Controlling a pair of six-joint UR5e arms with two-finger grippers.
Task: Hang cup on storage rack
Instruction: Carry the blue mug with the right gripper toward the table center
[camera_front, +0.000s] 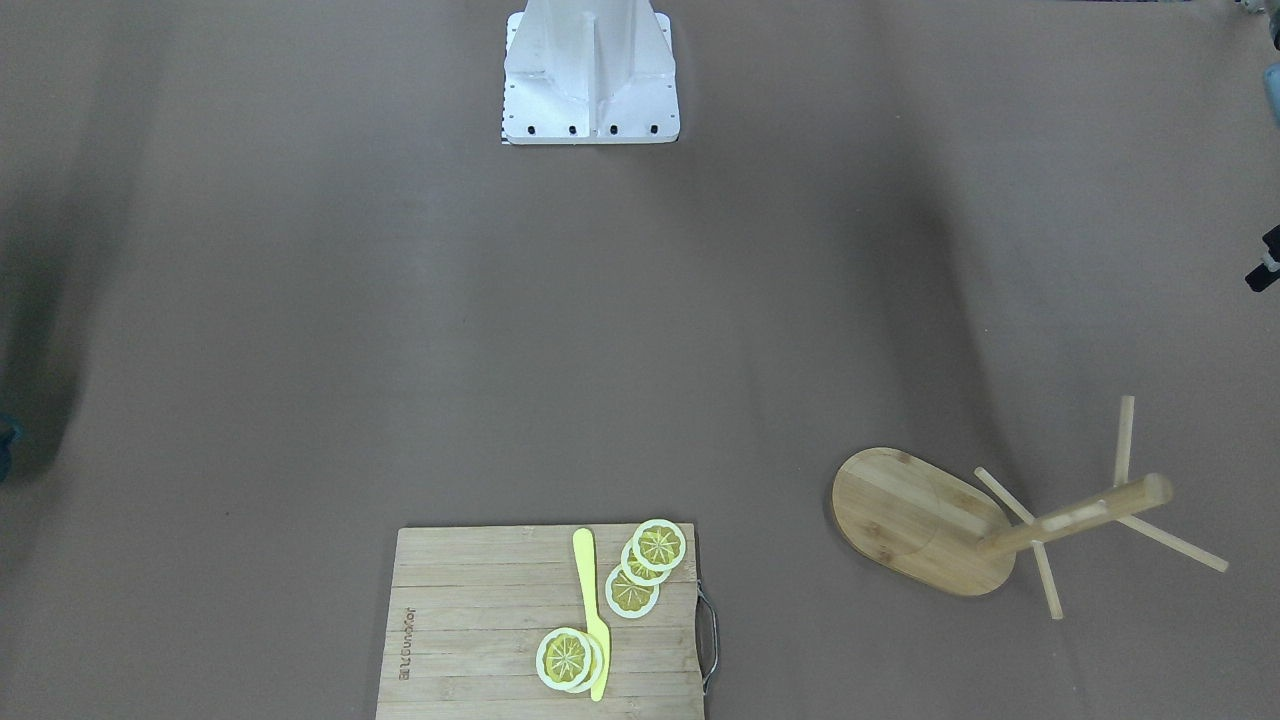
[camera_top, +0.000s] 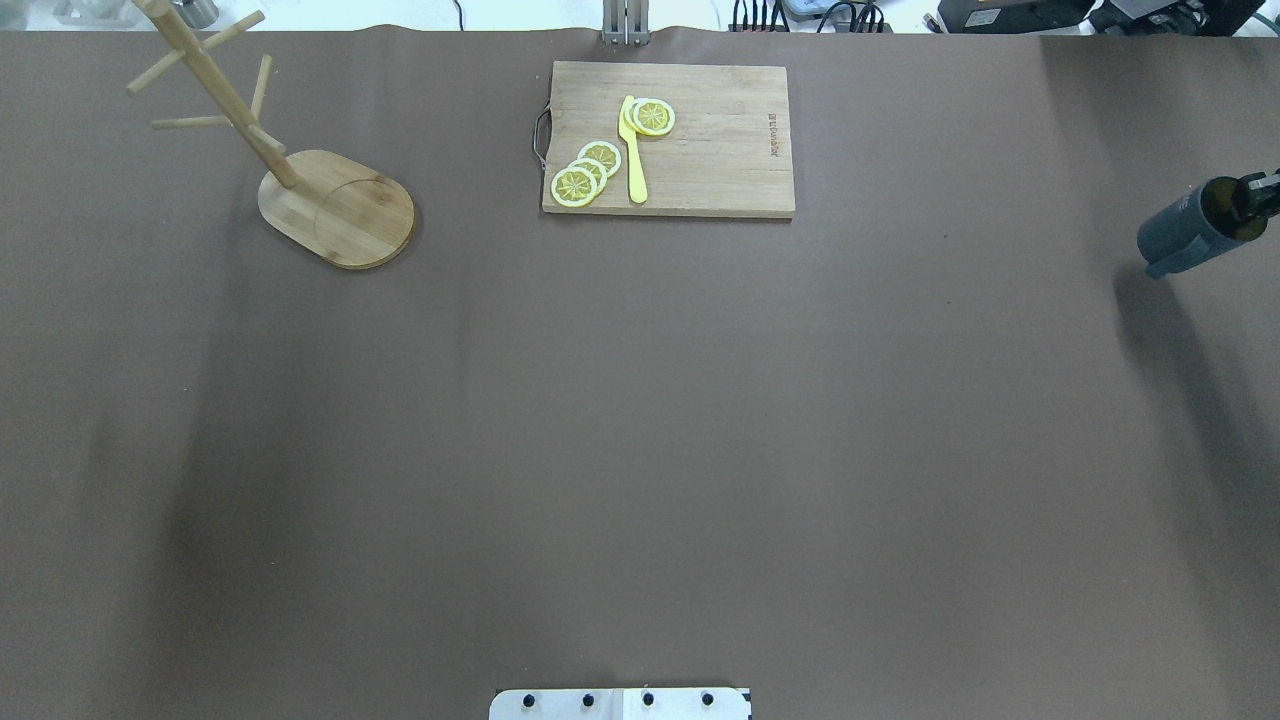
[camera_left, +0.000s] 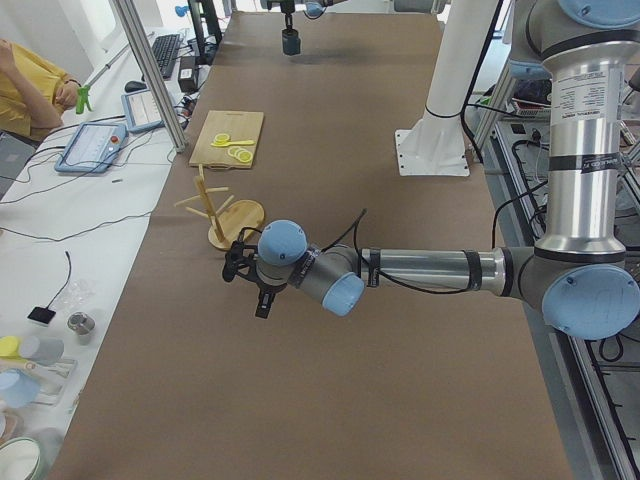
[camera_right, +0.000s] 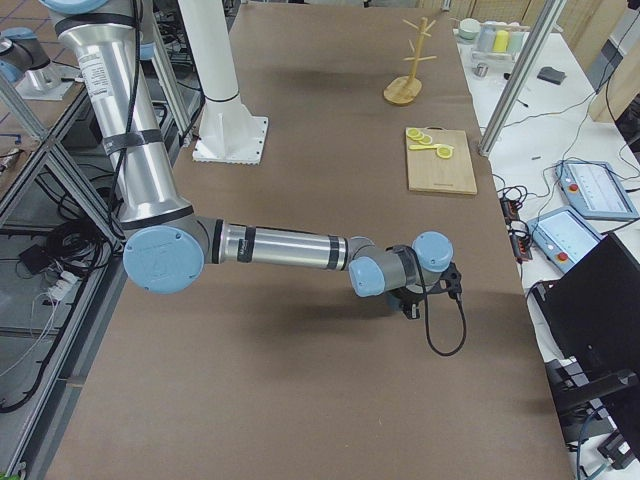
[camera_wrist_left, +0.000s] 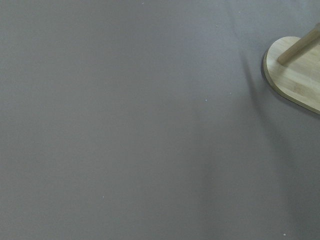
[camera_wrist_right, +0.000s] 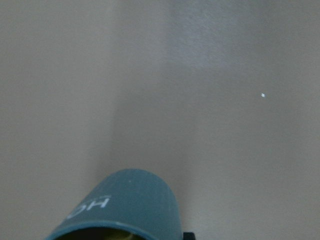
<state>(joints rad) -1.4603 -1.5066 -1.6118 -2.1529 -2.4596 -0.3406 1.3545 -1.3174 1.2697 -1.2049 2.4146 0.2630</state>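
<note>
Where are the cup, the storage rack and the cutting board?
cup (camera_top: 1180, 235), overhead view, on its dark outer wall.
storage rack (camera_top: 350, 215), overhead view, on its oval base.
cutting board (camera_top: 720, 150), overhead view, on its bare wood.

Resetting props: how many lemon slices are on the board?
5 lemon slices: three overlap between knife and metal handle, two stack beyond the knife; more may hide beneath.

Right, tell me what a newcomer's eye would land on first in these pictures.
The dark blue cup stands out, held aloft by the right gripper at the right edge of the table in the overhead view. At the far left corner stands the bamboo storage rack, its pegs bare. Between them, at the far edge, a cutting board carries lemon slices and a yellow knife.
</note>
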